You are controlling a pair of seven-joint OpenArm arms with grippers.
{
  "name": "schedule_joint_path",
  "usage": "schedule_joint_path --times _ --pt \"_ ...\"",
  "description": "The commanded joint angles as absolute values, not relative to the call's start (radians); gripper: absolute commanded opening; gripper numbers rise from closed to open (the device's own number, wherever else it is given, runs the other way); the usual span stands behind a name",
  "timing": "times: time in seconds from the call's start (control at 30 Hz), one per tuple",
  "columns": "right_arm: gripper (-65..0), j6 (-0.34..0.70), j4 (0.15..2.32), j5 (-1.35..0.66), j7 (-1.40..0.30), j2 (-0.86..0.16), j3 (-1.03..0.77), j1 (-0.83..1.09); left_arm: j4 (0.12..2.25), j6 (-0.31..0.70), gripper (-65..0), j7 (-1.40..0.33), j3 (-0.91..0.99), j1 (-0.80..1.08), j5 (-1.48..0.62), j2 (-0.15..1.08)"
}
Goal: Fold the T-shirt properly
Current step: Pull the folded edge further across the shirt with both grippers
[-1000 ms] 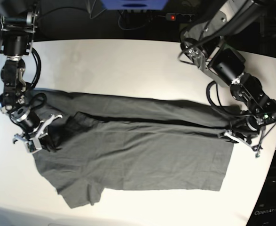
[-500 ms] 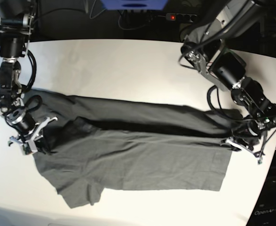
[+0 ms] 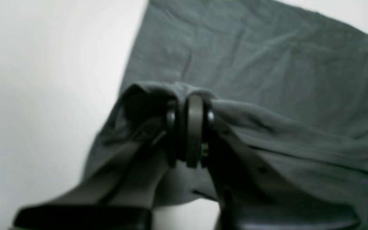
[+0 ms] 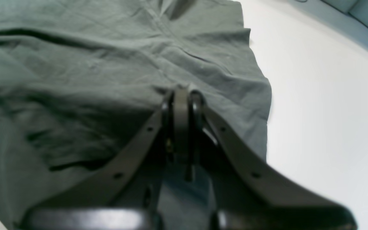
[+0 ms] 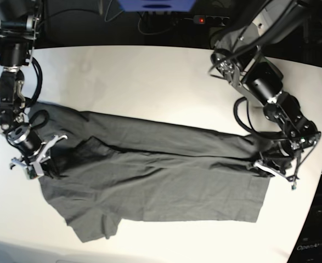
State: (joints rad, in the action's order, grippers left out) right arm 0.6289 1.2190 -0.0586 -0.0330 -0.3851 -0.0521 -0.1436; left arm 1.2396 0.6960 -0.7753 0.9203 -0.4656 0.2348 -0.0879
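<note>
The left gripper [image 3: 188, 127] has its jaws clamped on a bunched edge of the T-shirt [image 5: 161, 175] at 3 o'clock on the white surface [image 5: 144, 76]. The right gripper [image 4: 181, 105] has its jaws clamped on the shirt's 9 o'clock edge. The shirt lies folded lengthwise across the middle, with bare surface open toward 12 o'clock.

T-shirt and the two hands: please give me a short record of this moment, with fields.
garment: T-shirt, dark grey, lying across the table
fold state: far long edge lifted over the lower layer
left hand: shut on T-shirt, at the hem end
right hand: shut on T-shirt, at the sleeve end
near sleeve: flat on the table
</note>
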Motion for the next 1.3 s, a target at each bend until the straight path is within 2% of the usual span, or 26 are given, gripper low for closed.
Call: schedule_joint_path --times 0.0,0.23,0.93,1.0,1.17,1.27 --pt "-64.7 0.627 1.233 -0.071 -0.004 -0.403 -0.058 -0.163 1.244 0.698 -61.8 -0.731 0.912 -0.496 0.216 -0.079" --pt "-64.7 0.627 1.233 -0.071 -0.004 -0.403 -0.056 -0.162 1.21 0.698 -61.8 -0.664 0.881 -0.47 0.214 -0.044" --pt "-64.7 0.627 1.233 -0.071 -0.001 -0.403 -0.056 -0.147 1.208 0.698 -61.0 -0.657 0.857 -0.452 0.213 -0.008" --pt "-64.7 0.627 1.233 -0.071 -0.001 -0.403 -0.058 -0.136 1.21 0.698 -55.7 -0.657 0.858 -0.45 0.213 -0.008" --pt "-64.7 0.627 1.234 -0.071 -0.001 -0.403 -0.056 -0.134 1.221 0.698 -28.0 -0.657 0.862 -0.449 0.213 -0.01" --pt "-64.7 0.627 1.234 -0.071 -0.001 -0.403 -0.056 -0.133 1.222 0.698 -15.4 -0.657 0.862 -0.447 0.213 -0.012"
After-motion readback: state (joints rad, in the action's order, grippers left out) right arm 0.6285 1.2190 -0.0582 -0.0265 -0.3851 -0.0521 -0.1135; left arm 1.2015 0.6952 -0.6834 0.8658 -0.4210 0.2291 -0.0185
